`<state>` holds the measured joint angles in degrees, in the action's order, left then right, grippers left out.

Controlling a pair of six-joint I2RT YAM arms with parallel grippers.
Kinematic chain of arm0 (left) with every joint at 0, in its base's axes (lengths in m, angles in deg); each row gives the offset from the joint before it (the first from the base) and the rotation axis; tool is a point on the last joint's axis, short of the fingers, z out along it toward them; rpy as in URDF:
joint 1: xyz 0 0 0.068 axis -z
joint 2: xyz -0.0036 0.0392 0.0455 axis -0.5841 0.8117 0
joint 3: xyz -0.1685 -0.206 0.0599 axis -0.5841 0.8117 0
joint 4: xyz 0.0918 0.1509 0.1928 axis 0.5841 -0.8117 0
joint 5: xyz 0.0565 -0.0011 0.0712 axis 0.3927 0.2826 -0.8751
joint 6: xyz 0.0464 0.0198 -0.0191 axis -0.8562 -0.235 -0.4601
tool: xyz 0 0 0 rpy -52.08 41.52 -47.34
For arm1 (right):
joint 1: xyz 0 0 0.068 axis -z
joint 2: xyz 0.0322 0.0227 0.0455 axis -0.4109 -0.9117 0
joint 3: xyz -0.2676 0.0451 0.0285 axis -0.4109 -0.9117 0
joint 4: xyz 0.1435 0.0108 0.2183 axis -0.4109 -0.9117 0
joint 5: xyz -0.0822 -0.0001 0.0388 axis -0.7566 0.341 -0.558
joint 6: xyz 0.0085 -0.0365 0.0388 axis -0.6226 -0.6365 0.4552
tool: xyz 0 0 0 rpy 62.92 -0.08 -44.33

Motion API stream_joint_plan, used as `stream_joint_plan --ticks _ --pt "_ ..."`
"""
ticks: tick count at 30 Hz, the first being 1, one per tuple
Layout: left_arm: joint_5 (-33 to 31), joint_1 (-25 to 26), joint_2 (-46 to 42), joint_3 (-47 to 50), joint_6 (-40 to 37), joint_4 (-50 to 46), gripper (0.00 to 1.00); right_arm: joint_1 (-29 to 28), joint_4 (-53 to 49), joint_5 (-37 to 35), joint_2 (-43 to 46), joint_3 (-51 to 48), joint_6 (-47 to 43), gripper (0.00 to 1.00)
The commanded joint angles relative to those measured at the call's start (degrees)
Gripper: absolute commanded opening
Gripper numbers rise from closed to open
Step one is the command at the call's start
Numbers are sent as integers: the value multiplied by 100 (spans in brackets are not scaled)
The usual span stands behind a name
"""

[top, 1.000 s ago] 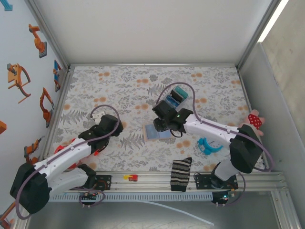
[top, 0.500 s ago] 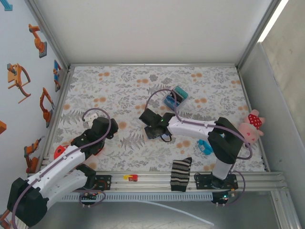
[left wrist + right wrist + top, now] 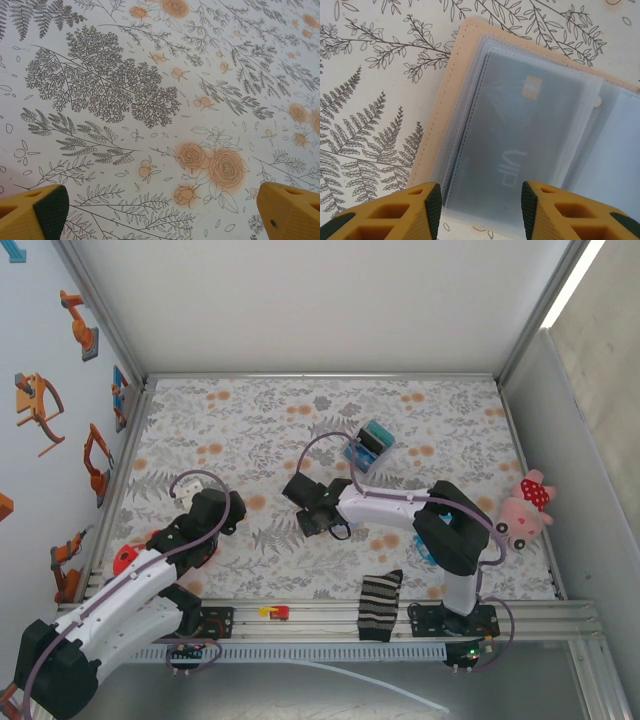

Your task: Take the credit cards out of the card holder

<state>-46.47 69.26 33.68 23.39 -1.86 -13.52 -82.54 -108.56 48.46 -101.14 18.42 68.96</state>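
Clearance between the right claw point(image 3: 480, 210) and the small flat tan-beige folding card holder point(image 3: 441, 117) is what my next move turns on. The holder lies open on the floral-covered bench point(image 3: 450, 430), directly below and just ahead of that claw. It sits to the near left of the blue, teal and black block point(image 3: 368, 443), apart from it. In its clear sleeve is a grey credit card with a gold chip point(image 3: 520, 135). The card's long axis runs away from the claw, tilted a little to the right, and its short near edge lies under the gap between the fingers. The right claw's jaws are partly open and have hold of nothing. I judge the gap is narrower than the card's short side, so I would have to catch the card's edge and not the sleeve. The left claw point(image 3: 162, 215) gapes wide and empty over bare cloth, well to the left of the block and farther from the holder, so the right arm is plainly the nearer one. Compared with a second ago, the right arm has swung leftward from the block and now hides the holder's pale blue face in the overhead view. The left arm has barely moved.
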Motion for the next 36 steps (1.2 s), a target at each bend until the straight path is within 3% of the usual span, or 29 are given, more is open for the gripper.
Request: stream_joint_plan --ticks 1,12,16,27,36 --pt "14 -47 8 41 73 -27 97 -8 -154 -186 -125 124 92 47" --pt "149 -56 212 -33 30 45 97 31 -143 -151 -333 51 92 46" --pt "187 -56 253 -73 -41 39 97 118 -38 47 -289 -59 111 39" --pt "264 -56 237 -247 -209 -28 97 274 226 306 -38 -225 88 7" --pt "375 -47 157 -276 -243 24 97 278 806 1167 154 -418 134 4"
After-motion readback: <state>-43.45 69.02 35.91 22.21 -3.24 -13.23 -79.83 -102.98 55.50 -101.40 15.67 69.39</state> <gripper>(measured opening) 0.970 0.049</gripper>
